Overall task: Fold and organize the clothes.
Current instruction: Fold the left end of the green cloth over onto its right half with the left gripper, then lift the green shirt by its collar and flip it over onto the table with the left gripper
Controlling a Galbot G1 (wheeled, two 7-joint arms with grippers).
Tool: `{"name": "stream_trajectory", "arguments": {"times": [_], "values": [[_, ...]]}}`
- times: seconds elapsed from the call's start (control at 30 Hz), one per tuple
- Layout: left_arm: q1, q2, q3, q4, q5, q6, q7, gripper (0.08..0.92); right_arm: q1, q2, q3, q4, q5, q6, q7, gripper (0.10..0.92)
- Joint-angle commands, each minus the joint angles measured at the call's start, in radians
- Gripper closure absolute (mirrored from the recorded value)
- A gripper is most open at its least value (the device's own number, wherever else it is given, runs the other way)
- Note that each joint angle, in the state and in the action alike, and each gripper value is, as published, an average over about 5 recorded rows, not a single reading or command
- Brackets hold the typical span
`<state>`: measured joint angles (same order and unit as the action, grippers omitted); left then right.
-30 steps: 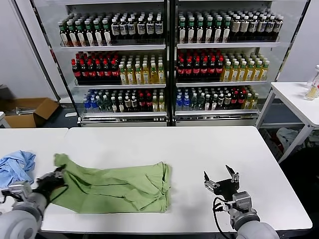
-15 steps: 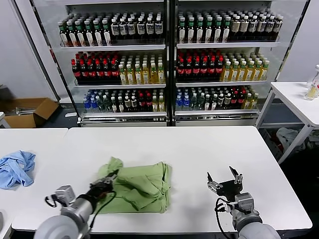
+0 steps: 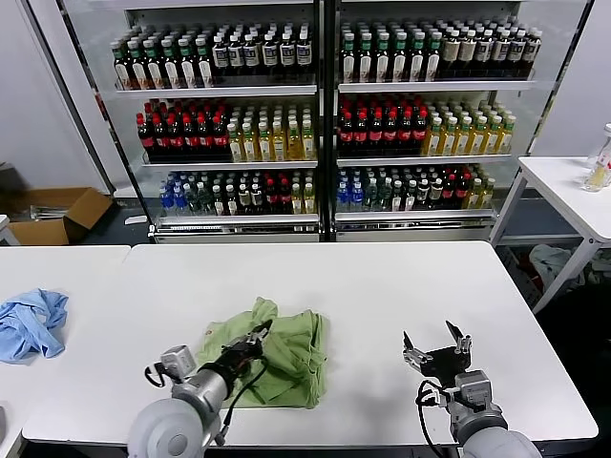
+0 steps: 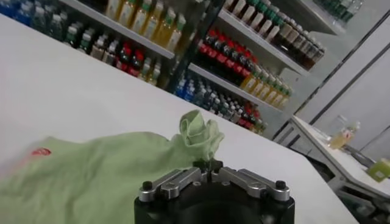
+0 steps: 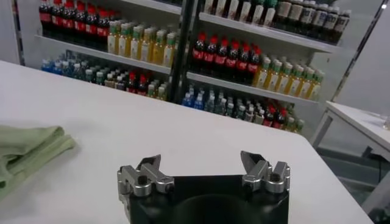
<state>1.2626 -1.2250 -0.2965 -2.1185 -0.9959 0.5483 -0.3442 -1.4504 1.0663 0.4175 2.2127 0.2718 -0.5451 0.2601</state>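
The light green polo shirt [image 3: 286, 355] lies bunched and partly folded on the white table [image 3: 382, 286], near its front edge. My left gripper [image 3: 258, 338] is over the shirt's middle, shut on a pinch of its fabric. In the left wrist view the gripper [image 4: 208, 164] holds a raised tuft of the shirt [image 4: 197, 129], and the red chest graphic [image 4: 39, 151] shows on the flat part. My right gripper [image 3: 434, 343] is open and empty above the table, to the right of the shirt. In the right wrist view [image 5: 204, 164] only the shirt's edge [image 5: 27, 149] shows.
A light blue cloth [image 3: 29, 322] lies on the adjoining table at the far left. Glass-door coolers full of bottles [image 3: 325, 114] stand behind the table. Another white table [image 3: 573, 191] is at the right. A cardboard box [image 3: 52, 212] sits on the floor at the left.
My left gripper has carried the shirt's left edge rightward over the rest of the shirt, so the shirt is now narrower and bunched. The right gripper has barely moved.
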Motion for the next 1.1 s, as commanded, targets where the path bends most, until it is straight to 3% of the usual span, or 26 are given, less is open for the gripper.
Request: {"name": "stream_trajectory", "arguments": {"times": [0.03, 0.27, 0.43, 0.53, 0.63, 0.83, 0.97, 1.1], "values": [[-0.071, -0.072, 0.088, 0.057, -0.001, -0.005, -0.026, 0.908, 0.001, -0.001, 0.0, -0.002, 0.0, -0.001, 0.0, 0.203], [-0.099, -0.152, 0.125, 0.132, 0.058, -0.026, -0.013, 0.891, 0.002, -0.005, -0.009, -0.003, 0.0, -0.002, 0.001, 0.203], [-0.067, -0.182, 0.139, 0.093, 0.161, -0.08, 0.093, 0.765, 0.009, -0.015, -0.016, 0.002, 0.0, -0.005, 0.001, 0.203], [-0.018, -0.151, 0.104, -0.003, 0.207, -0.119, 0.173, 0.679, 0.024, -0.016, -0.029, 0.005, 0.001, -0.009, 0.002, 0.203], [0.026, -0.084, 0.01, -0.076, 0.208, -0.139, 0.202, 0.592, 0.043, -0.013, -0.051, 0.003, 0.0, -0.01, 0.004, 0.203], [0.154, 0.064, -0.226, 0.009, 0.457, -0.12, 0.216, 0.419, 0.072, -0.006, -0.081, -0.006, -0.001, -0.008, 0.002, 0.203], [0.215, 0.068, -0.254, 0.062, 0.517, -0.057, 0.214, 0.306, 0.087, -0.007, -0.088, -0.008, -0.001, -0.007, 0.002, 0.203], [0.196, 0.032, -0.235, 0.121, 0.555, -0.053, 0.208, 0.205, 0.089, -0.009, -0.087, -0.001, -0.001, -0.007, 0.003, 0.203]]}}
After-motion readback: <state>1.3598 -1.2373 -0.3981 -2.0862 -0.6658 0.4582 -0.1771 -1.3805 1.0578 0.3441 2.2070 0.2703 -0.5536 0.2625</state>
